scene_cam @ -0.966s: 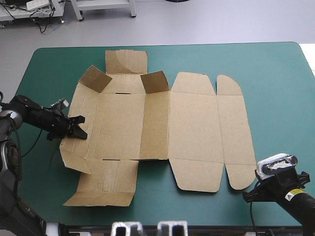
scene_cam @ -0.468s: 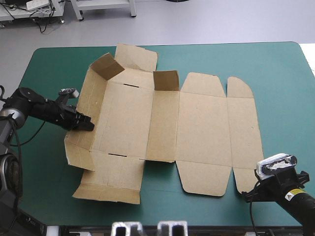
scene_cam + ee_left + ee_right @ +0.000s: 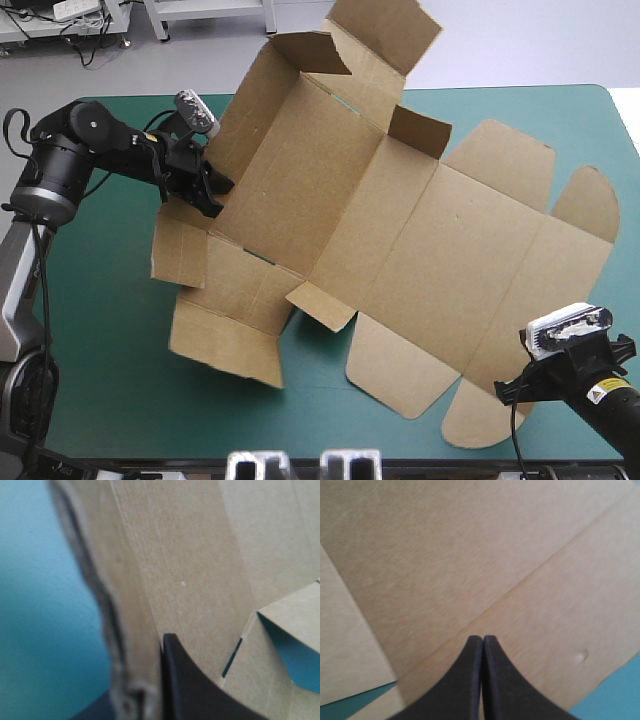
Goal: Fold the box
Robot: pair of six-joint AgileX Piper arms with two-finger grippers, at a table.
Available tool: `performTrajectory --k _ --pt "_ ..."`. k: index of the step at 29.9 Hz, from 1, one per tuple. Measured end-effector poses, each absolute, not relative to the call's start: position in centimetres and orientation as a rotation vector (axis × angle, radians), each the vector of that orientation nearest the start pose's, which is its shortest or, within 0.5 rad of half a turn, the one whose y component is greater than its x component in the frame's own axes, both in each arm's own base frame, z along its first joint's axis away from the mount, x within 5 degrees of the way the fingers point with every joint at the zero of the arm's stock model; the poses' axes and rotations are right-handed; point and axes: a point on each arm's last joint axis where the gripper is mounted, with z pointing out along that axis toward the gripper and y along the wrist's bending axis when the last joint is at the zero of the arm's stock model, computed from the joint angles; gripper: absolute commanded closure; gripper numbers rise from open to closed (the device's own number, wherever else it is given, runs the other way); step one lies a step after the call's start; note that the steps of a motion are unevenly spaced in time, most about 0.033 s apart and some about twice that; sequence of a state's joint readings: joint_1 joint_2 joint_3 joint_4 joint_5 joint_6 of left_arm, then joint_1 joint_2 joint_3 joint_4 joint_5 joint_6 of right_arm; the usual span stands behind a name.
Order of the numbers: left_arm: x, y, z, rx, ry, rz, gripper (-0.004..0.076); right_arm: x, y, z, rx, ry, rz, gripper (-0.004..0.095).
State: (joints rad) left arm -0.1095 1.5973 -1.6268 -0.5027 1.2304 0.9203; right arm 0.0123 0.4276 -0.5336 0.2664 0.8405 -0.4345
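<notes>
Brown box (image 3: 400, 250) tilted up, left claw (image 3: 212, 190) gripping

Left arm (image 3: 60, 165) comes in from the left, raised off the table. My elbow is bent and the forearm runs right and slightly down to the wrist. Left gripper (image 3: 212, 188) points right and is pinched all but closed on an edge of the box (image 3: 400, 240). In the wrist view one black finger (image 3: 195, 690) lies on the inner face, the other is mostly hidden behind the board edge. Right arm (image 3: 605, 400) sits low at the near right corner, forearm angled toward the table's middle. Right gripper (image 3: 483, 638) has its fingers pressed together into one pointed arch. In the high view it is mostly hidden under the wrist.
</notes>
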Motion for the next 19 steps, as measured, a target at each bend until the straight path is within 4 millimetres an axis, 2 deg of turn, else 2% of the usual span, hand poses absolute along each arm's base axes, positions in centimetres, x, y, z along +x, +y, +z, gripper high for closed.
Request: performTrajectory --k 4,7,11,14,17,19 --pt "31.8 -10.2 40.0 1.395 2.107 -0.152 0.0729 7.4 1.9 29.5 -0.393 2.13 0.076 0.0932" --pt "31.6 -12.2 40.9 1.5 1.982 0.012 0.0729 7.4 1.9 30.8 -0.383 2.076 0.072 0.0932" --pt "31.2 -15.4 41.7 1.627 1.749 0.195 0.0734 7.5 1.9 34.0 -0.375 1.993 0.057 0.0932" --pt "30.1 -18.3 42.1 1.722 1.573 0.294 0.0734 8.3 1.9 36.8 -0.38 1.98 0.05 0.0932" --pt "29.2 -20.4 42.5 1.73 1.472 0.398 0.0734 9.5 1.9 40.1 -0.385 1.952 0.047 0.0932" --pt "29.0 -21.1 42.5 1.701 1.463 0.444 0.0734 10.7 2.0 41.8 -0.396 1.952 0.044 0.0932"
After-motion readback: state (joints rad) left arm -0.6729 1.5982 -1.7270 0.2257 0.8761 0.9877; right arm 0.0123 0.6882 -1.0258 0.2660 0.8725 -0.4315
